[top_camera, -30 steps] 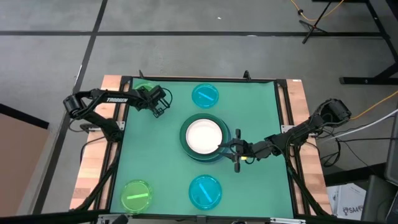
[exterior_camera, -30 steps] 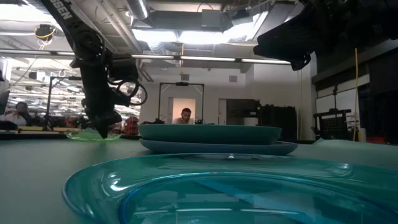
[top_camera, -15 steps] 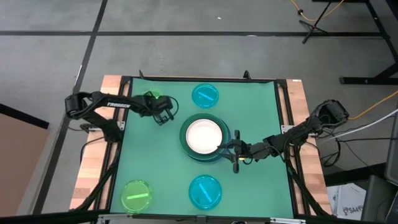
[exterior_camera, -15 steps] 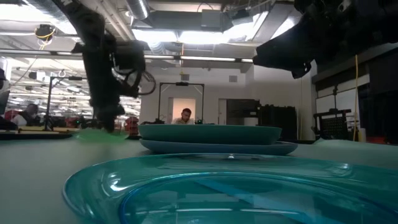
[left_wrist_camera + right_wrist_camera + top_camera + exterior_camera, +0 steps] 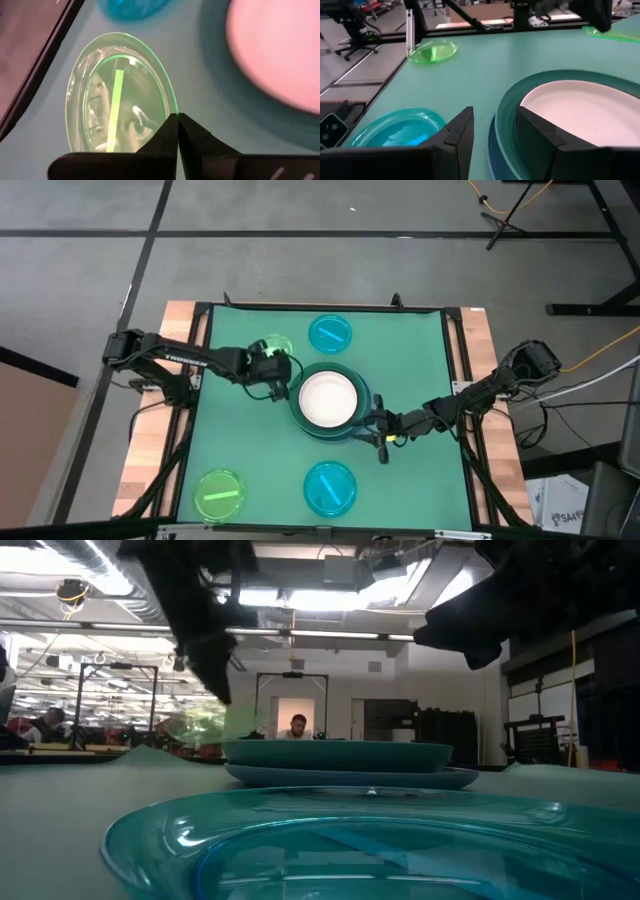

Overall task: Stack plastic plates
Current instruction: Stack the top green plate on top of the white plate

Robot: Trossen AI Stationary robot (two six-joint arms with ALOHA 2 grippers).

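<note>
While white plate [image 5: 326, 398] tops the stack, left claw [image 5: 277, 376] pinches lime plate [image 5: 268, 347].

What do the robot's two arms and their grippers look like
Both arms are dark, slim and jointed. The left arm carries white lettering along its link. The left gripper and right gripper have dark, wedge-shaped fingers. Black cables loop at each arm's base.
</note>
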